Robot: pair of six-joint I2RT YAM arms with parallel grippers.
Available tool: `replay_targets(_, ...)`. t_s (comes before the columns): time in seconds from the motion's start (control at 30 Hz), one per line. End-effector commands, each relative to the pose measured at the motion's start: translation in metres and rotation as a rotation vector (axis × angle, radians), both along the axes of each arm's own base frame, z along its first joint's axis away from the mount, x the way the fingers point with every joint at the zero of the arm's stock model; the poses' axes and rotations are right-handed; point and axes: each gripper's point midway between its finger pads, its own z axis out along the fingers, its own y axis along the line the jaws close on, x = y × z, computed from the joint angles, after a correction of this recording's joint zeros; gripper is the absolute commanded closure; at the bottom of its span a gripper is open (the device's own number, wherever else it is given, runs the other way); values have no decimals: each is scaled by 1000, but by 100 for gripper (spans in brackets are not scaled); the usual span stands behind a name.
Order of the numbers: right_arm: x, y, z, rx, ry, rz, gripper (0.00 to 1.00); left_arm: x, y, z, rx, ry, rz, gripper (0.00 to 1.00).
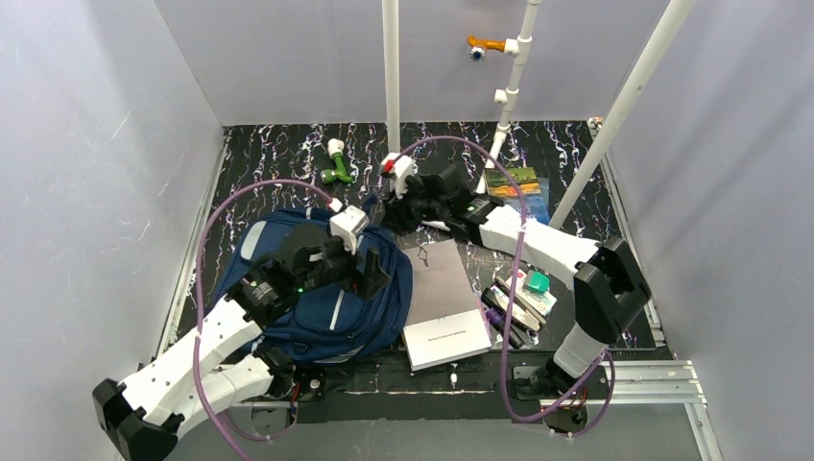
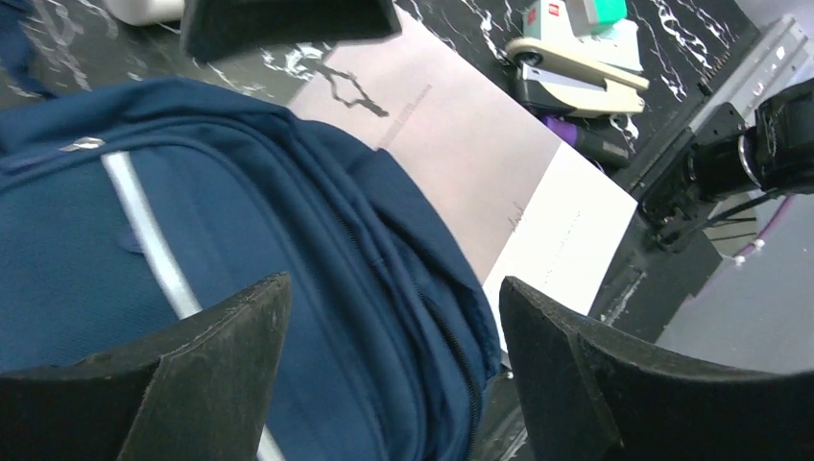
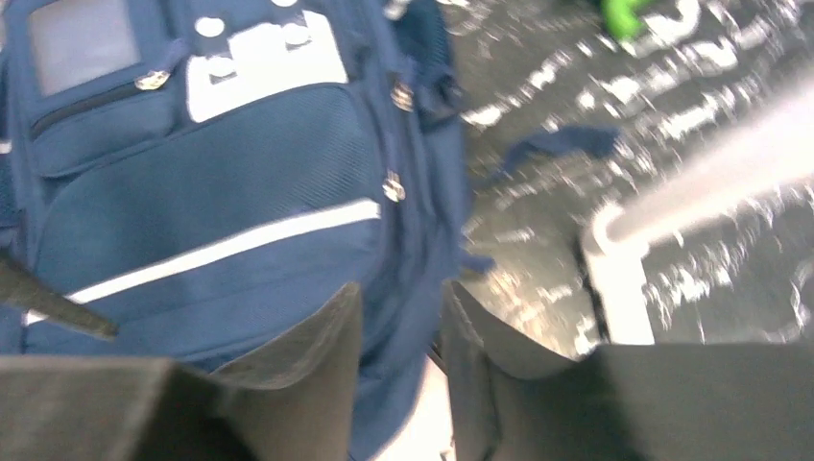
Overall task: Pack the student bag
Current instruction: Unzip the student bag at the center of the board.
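Note:
The student bag [image 1: 317, 293] is navy with grey stripes and lies flat at the left of the black mat. My left gripper [image 2: 394, 327] is open wide just above the bag's right zipped edge [image 2: 413, 288], touching nothing. My right gripper [image 3: 401, 327] is at the bag's far right corner, its jaws partly apart. The bag's blue side fabric [image 3: 413, 288] lies below its fingers. The right wrist view is blurred. It shows the white buttoned patch [image 3: 259, 53] and the clear pocket window [image 3: 82, 43].
A grey and white notebook [image 1: 443, 305] lies right of the bag, its edge under the bag's side. Beyond it are a stapler and other stationery [image 1: 523, 298]. A colourful book [image 1: 518, 182] and a green object [image 1: 336, 165] lie at the back, by white pipes [image 1: 391, 67].

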Motion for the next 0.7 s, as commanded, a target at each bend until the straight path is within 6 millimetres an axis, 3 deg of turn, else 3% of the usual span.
replay_targets(0.0, 16, -61, 14, 76, 93, -309, 47, 4, -24, -19, -19, 60, 65, 22)
replay_targets(0.07, 13, -85, 16, 90, 86, -397, 30, 6, -34, -30, 6, 98, 86, 24)
replay_targets(0.1, 12, -96, 17, 90, 80, -428, 27, 9, -36, -37, 31, 111, 100, 25)
replay_targets(0.17, 8, -112, 18, 86, 74, -475, 23, 17, -32, -53, 92, 133, 163, 29)
replay_targets(0.27, 8, -131, 18, 81, 73, -532, 20, 29, -21, -72, 170, 135, 245, 42)
replay_targets(0.4, 2, -134, 11, 55, 103, -523, 19, 34, -12, -82, 215, 126, 290, 49)
replay_targets(0.53, -5, -125, 3, 22, 137, -452, 18, 31, -15, -89, 237, 127, 248, 66)
replay_targets(0.67, 0, -124, 4, -13, 123, -440, 17, 28, -3, -108, 345, 154, 246, 70)
